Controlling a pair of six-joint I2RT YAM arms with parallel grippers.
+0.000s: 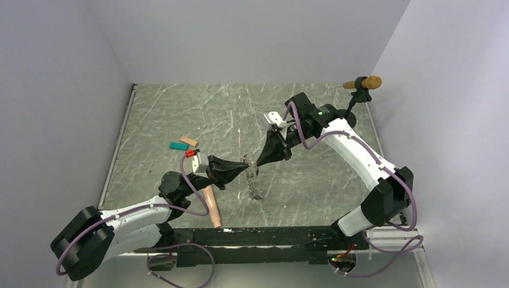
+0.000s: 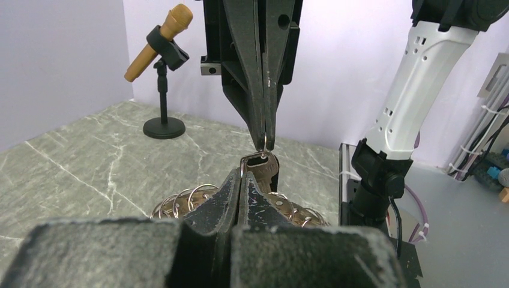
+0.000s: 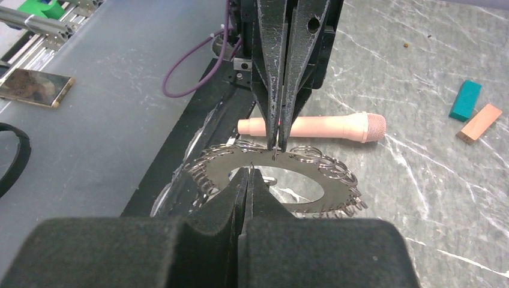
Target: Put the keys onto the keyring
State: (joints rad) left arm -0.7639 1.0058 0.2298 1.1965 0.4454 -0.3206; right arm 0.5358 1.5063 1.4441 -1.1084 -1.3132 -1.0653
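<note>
My left gripper [image 1: 245,170] [image 2: 242,174] is shut on a thin split ring of the keyring, which pokes up past the fingertips. My right gripper [image 1: 258,164] [image 3: 248,171] meets it tip to tip and is shut on a metal key with a slotted head. The keyring [image 3: 300,161] [image 1: 255,191] is a dark, flat loop rimmed with several small split rings. It sits just under both gripper tips. In the left wrist view the keyring [image 2: 192,201] shows behind my fingers. No coloured key heads are visible.
A peach cylinder [image 1: 210,207] [image 3: 312,127] lies near the table's front edge beside the left arm. A teal block [image 1: 178,146] and a tan block [image 1: 188,141] lie at the left. A tan microphone on a black stand [image 1: 363,84] [image 2: 159,42] stands at the back right corner.
</note>
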